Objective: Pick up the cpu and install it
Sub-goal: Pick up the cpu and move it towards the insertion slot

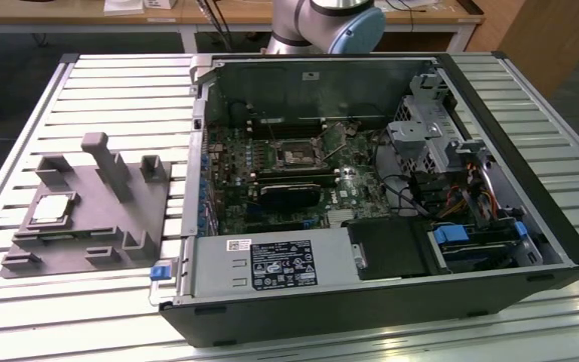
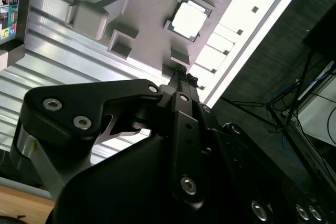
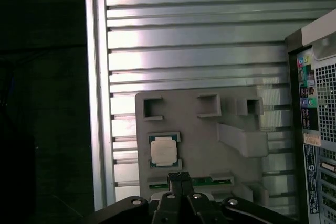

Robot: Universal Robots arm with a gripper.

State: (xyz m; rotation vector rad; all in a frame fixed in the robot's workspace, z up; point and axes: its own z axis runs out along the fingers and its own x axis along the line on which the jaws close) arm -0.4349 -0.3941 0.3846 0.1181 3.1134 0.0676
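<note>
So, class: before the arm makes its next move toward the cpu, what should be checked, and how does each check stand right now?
1. The cpu lies flat in its recess on the grey fixture: ok.
2. The gripper carries nothing and is apart from the cpu: ok.
3. Jaws open for a grasp: not ok, they are together.
4. The computer case is open, motherboard exposed: ok.
5. The socket is free to take the chip: cannot tell.

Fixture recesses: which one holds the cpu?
The framed recess at the fixture edge away from the computer case: the silver-topped cpu lies in it, unlike the square notches.
</note>
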